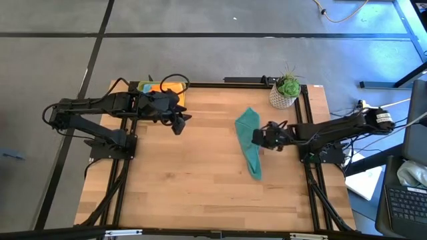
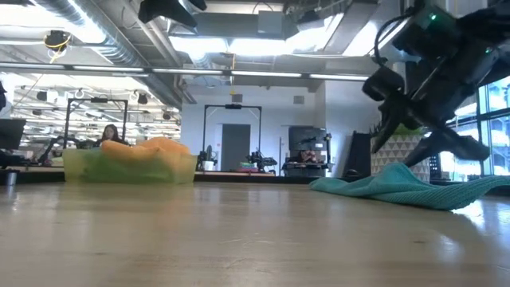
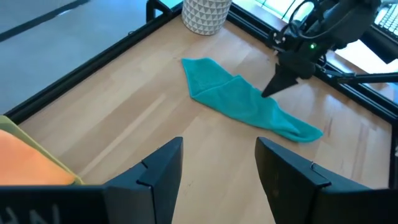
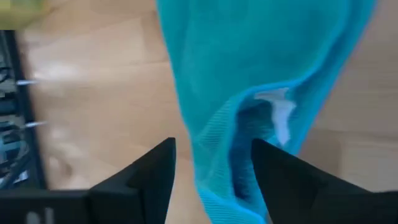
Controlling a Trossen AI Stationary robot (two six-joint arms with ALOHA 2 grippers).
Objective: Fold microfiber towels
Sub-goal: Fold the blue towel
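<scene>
One teal microfiber towel [image 1: 248, 127] lies crumpled in a long strip on the right half of the wooden table [image 1: 193, 180], resting flat on the wood. My right gripper [image 1: 257, 138] stands open over the strip's middle, slanting down from the table's right. In the right wrist view its fingers [image 4: 143, 174] straddle a raised fold of the towel [image 4: 249, 62]. My left gripper [image 1: 179, 125] hangs open above the table's far left, clear of the towel [image 3: 242, 99]. Orange and light blue cloths [image 2: 127, 155] lie in a tray at the far left. My right gripper [image 3: 272, 92] is down at the towel's middle with its jaws apart. Whether its fingertips touch the cloth I cannot tell. The towel lies slack on the table.
A yellow-green tray [image 1: 143, 87] with cloths sits at the far left corner. A potted plant [image 1: 285, 93] in a white pot stands at the far right corner. A black frame [image 1: 200, 83] edges the table. Bare wood stretches across the middle and near side.
</scene>
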